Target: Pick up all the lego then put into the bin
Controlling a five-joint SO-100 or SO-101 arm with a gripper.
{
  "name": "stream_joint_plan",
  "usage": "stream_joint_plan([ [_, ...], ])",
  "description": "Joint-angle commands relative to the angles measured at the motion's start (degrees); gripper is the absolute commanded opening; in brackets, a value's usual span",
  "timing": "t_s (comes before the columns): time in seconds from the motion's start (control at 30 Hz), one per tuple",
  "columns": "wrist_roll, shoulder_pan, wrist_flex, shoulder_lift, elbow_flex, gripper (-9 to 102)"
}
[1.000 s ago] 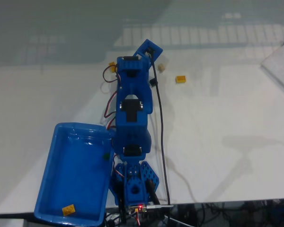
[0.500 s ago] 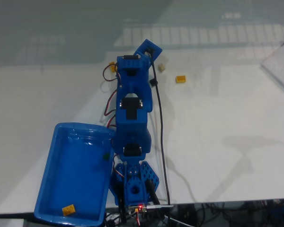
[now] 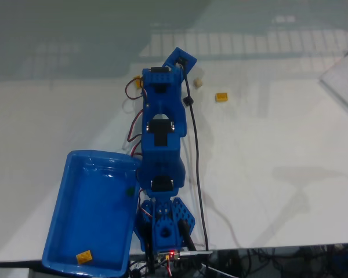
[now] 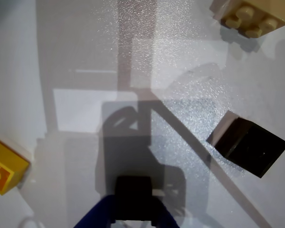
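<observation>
The gripper has closed further since earlier. Gripper [image 4: 133, 202] is down on the table near its far edge; it is nearly closed. Black lego [image 4: 249, 146], lying just beside, looks light, rigid; pinch its flat sides.

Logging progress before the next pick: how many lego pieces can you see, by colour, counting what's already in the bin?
Orange-yellow lego: 3, one in the bin, two on the table
Beige lego: 1, on the table
Black lego: 1, on the table
Green lego: 1, a small piece in the bin
Total: 6
</observation>
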Motion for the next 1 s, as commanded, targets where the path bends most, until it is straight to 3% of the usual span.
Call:
stream_joint_plan([
  [0.0,-0.62,-0.88,0.26,0.18,-3.16,0],
  [0.23,-0.35,-1.49,-0.26,7.03,-2.55,0],
  [0.47,2.46,-10.28,2.02,34.45,2.55,0],
  [0.7,1.41,-35.95,12.83,66.45,12.04,1],
  [0.97,-0.53,-68.20,29.62,81.65,16.44,1],
])
